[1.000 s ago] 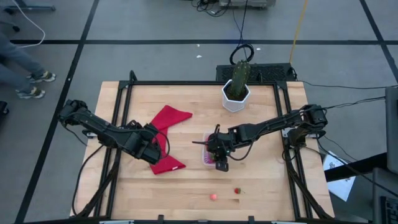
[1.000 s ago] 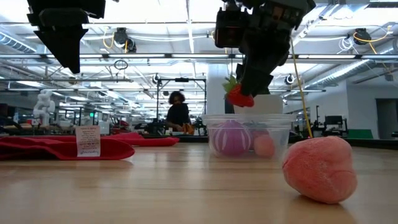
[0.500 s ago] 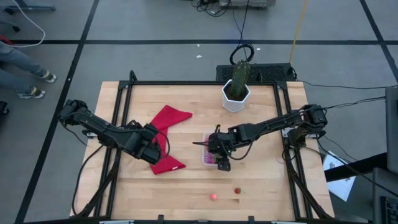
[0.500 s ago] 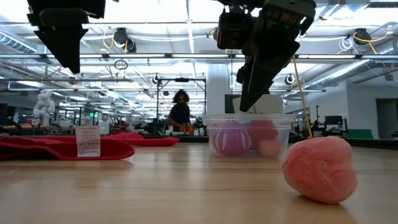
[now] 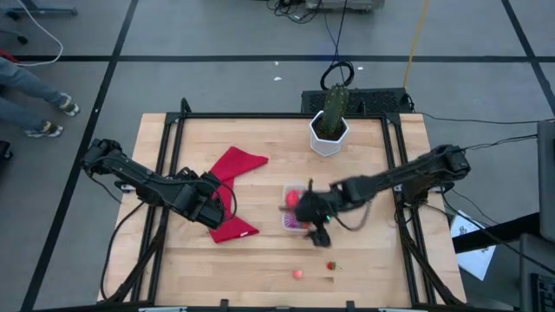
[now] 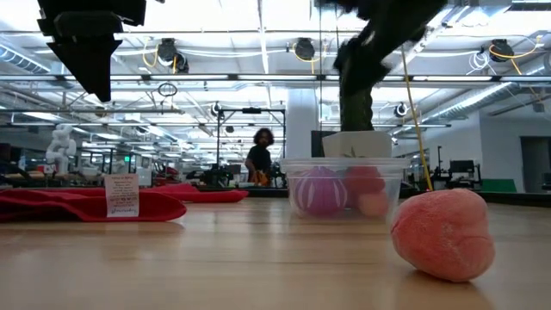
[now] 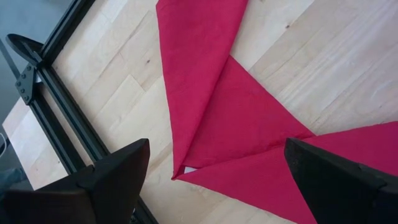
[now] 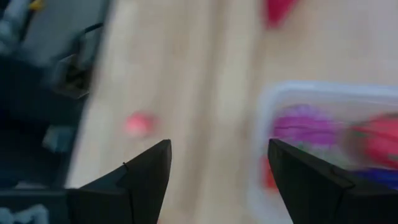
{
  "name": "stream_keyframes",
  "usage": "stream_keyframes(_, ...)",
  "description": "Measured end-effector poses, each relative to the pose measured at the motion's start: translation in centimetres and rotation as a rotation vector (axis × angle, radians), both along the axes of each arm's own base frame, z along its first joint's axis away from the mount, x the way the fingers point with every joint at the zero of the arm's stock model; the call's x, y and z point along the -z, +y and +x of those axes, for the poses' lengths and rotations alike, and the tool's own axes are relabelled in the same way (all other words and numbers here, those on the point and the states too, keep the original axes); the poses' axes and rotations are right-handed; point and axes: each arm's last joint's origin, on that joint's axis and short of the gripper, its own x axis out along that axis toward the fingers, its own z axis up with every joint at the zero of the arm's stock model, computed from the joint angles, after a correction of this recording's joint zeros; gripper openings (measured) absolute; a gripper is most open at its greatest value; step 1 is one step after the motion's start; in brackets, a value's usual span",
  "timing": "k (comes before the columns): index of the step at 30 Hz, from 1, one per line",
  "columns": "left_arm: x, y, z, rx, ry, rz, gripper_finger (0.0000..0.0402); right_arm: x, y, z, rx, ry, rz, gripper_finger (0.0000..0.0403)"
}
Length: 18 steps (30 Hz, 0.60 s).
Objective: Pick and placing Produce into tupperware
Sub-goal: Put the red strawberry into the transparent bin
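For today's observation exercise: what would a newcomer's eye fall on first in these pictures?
The crumpled red cloth left of centre on the wooden table, with the left gripper over it. Then the small clear plastic container mid-table, holding purple and red toy produce, the open right gripper beside it.

A small clear rectangular plastic tupperware holds a purple ball-shaped toy and red and pink pieces. A pink toy fruit lies on the pale wooden surface, near a crimson cloth. A white hexagonal pot carries a green cactus-like plant.
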Motion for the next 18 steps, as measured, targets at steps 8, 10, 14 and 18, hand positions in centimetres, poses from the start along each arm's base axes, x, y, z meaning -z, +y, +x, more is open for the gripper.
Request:
stream_keyframes(8, 0.0, 0.0, 0.0, -0.001, 0.002, -0.005, 0.0379, 0.1, 7.0, -4.5, 0.026, 0.106, -0.095, 0.0259)
stream_keyframes(10, 0.0, 0.0, 0.0, -0.002, 0.002, -0.007, 0.0379, 0.8, 8.2, -5.5, 0.063, 0.178, -0.113, 0.0259)
stream_keyframes(14, 0.0, 0.0, 0.0, -0.007, 0.000, -0.014, 0.0379, 2.4, 9.7, -6.7, 0.101, 0.288, -0.160, 0.0259)
stream_keyframes(18, 0.0, -0.1, 0.0, -0.012, 0.003, -0.029, 0.0379, 4.4, 10.5, -6.8, 0.058, 0.345, -0.225, 0.0259)
